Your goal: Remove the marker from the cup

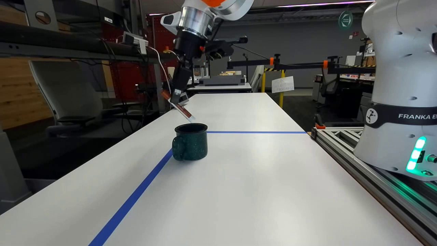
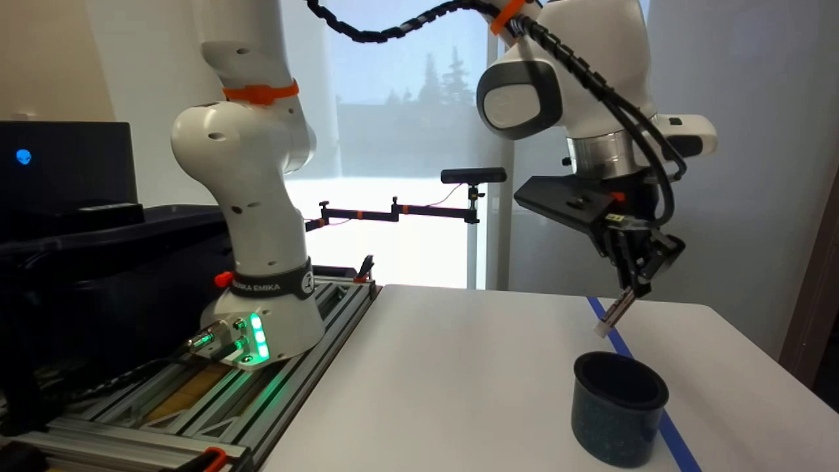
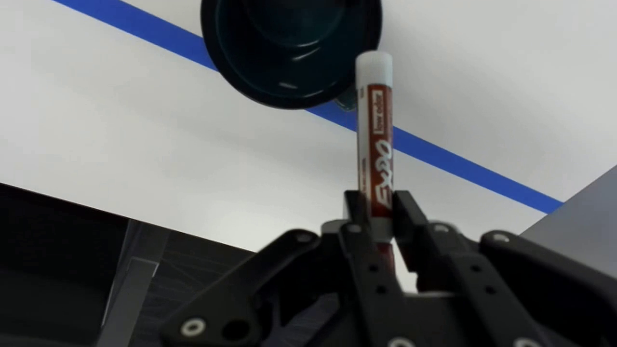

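Note:
The dark teal cup (image 1: 194, 145) stands upright on the white table, and it also shows in an exterior view (image 2: 616, 423). Its handle shows in an exterior view. My gripper (image 1: 175, 99) is shut on the red and white marker (image 1: 183, 111), nearer its red end than its white end. The marker is tilted, its white end pointing down towards the cup. In an exterior view the marker (image 2: 616, 314) hangs above the cup's rim, apart from it. In the wrist view the gripper (image 3: 378, 205) holds the marker (image 3: 375, 130), and the inside of the cup (image 3: 284, 91) shows no object.
The white table (image 1: 259, 191) carries blue tape lines (image 1: 136, 194) that run past the cup. The robot's base (image 2: 269, 314) stands on a metal rail frame (image 2: 328, 380) along the table's edge. A grey chair (image 1: 68, 89) stands beyond the table's far side.

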{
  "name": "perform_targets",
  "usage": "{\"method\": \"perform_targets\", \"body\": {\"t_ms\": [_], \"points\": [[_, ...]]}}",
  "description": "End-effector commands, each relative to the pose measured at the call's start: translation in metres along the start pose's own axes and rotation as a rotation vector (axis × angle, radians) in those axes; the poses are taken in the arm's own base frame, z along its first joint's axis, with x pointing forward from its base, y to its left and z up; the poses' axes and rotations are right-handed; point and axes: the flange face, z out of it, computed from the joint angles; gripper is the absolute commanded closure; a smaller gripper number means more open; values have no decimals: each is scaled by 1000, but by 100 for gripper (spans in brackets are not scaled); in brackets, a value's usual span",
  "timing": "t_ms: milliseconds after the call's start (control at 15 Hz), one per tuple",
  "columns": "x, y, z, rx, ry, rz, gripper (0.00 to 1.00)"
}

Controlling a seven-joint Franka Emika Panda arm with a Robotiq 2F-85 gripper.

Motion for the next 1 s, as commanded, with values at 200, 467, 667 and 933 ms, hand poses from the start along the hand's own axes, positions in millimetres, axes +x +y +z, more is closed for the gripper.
{"method": "perform_targets", "body": {"t_ms": [200,467,667,933], "points": [[-17,-39,7,121,-116,-38,95],[-32,-52,28,124,-133,-65,95],[-45,-54,42,112,-141,-83,95],[-63,-50,60,62,-109,-98,95]]}}
